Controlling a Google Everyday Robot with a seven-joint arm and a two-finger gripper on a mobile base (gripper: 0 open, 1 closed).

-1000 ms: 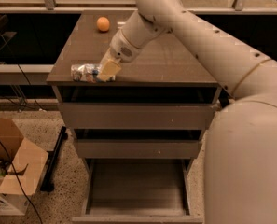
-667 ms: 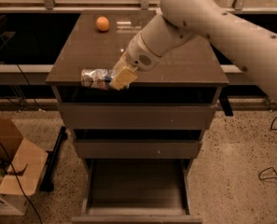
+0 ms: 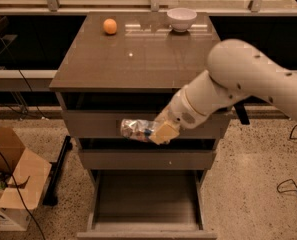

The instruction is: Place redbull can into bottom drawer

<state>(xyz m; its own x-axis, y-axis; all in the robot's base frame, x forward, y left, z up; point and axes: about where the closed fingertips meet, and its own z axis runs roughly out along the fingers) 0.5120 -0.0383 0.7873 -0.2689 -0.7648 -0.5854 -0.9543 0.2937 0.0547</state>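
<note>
My gripper (image 3: 160, 132) is shut on the redbull can (image 3: 135, 129), a crinkled silver-and-blue can held lying sideways with its free end to the left. It hangs in the air in front of the cabinet's top drawer front, off the countertop. The bottom drawer (image 3: 147, 229) is pulled open below it, a wide shallow tray with nothing visible inside. The can is above the drawer's opening, well clear of it.
An orange ball (image 3: 110, 26) and a white bowl (image 3: 182, 18) sit at the back of the cabinet top (image 3: 133, 64). The two upper drawers are shut. An open cardboard box (image 3: 13, 184) stands on the floor at left. Cables lie on the floor at right.
The gripper has carried the can off the countertop's front edge and down, to in front of the top drawer. The arm has swung lower and to the right.
</note>
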